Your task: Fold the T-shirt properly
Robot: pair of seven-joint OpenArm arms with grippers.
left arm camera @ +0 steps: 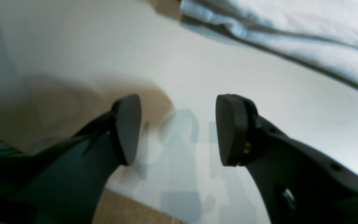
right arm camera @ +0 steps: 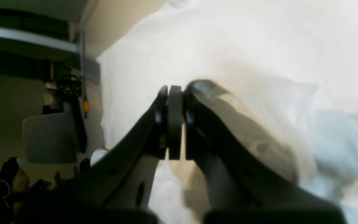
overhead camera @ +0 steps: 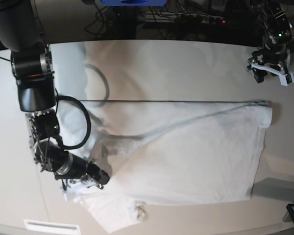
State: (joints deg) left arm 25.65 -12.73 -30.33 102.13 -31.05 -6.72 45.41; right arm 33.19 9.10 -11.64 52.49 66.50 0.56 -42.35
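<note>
While the off-white tabletop [overhead camera: 176, 63] fills most of the base view, a dark strip of cables and equipment runs along its far edge, and a thin dark line of shadow marks the far edge of the T-shirt. The T-shirt [overhead camera: 196, 156] lies spread over the near half of the table, its long upper fold running along that line and ending in a rounded corner near the right side; a sleeve juts out at the lower left, close to the table's near edge. The right arm reaches down the left side of the base view, bent at the elbow, and its right gripper [overhead camera: 102, 179] sits low at the shirt's left edge; the right wrist view shows its pads pressed together with white cloth bunched against one finger, so it appears clamped on the T-shirt. The left gripper [overhead camera: 269, 71] hangs over bare tabletop at the far right corner, well apart from the cloth, its jaws standing apart with nothing between them. Bare table stretches across the far half between the two arms and along the right side beyond the shirt.
</note>
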